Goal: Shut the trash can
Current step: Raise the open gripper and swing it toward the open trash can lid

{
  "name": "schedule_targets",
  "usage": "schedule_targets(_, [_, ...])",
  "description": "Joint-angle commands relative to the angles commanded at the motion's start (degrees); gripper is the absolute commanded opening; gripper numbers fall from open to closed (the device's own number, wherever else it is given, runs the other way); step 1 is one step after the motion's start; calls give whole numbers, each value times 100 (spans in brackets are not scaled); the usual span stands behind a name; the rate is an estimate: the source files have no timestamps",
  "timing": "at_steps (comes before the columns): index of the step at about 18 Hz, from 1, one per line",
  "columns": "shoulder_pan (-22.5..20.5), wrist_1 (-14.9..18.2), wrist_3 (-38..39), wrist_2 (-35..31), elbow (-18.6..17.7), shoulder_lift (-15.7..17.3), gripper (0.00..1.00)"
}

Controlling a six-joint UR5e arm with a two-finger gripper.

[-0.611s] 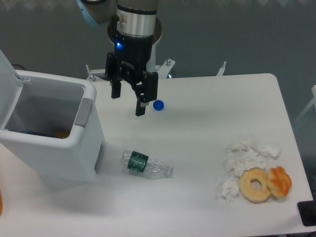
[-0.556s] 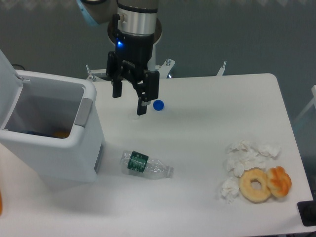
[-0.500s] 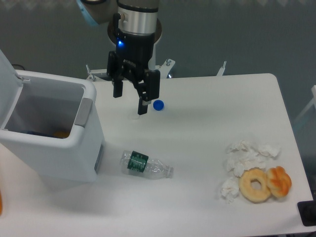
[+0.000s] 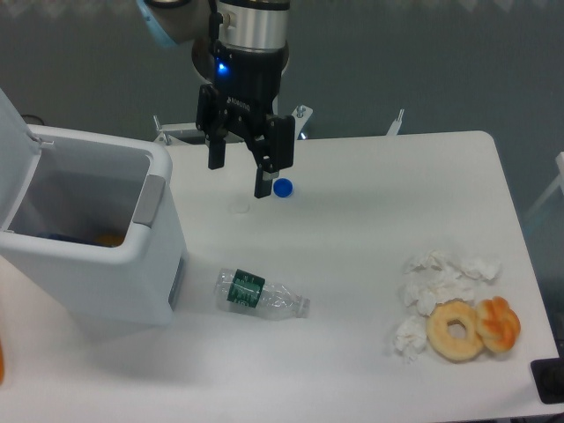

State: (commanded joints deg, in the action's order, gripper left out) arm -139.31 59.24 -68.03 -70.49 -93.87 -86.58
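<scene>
The trash can (image 4: 97,264) is a big white boxy bin at the left of the table, with a grey latch (image 4: 149,201) on its front rim. Its white lid (image 4: 16,154) stands swung up at the far left, so the bin is open, and something orange shows at the bottom. My gripper (image 4: 238,180) hangs open above the table, to the right of the bin and apart from it. Nothing is between its black fingers (image 4: 263,187).
A blue cap (image 4: 282,187) lies just right of the gripper. A clear bottle with a green label (image 4: 261,295) lies on its side beside the bin. Crumpled tissues (image 4: 441,282), a donut (image 4: 456,330) and a pastry (image 4: 499,322) sit at the right front.
The gripper has barely moved, staying open. The bin, lid and other objects have not moved.
</scene>
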Motion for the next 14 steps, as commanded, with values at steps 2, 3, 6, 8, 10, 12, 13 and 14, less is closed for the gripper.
schedule_targets(2, [0,0,0,-18,0,71,100])
schedule_targets(3, [-9,0,0,-18,-9,79,100])
schedule_targets(6, [-9,-9,96,17,26,80,100])
schedule_targets(8, [17,-9,892,96,79,97,100])
schedule_targets(10, [53,-44,1623,298,88,150,100])
schedule_targets(12, [79,-35,1871,386,106,246,100])
schedule_targets(13, [105,-35,1985,491,123,299,100])
schedule_targets(14, [158,-35,2143,631,132,325,100])
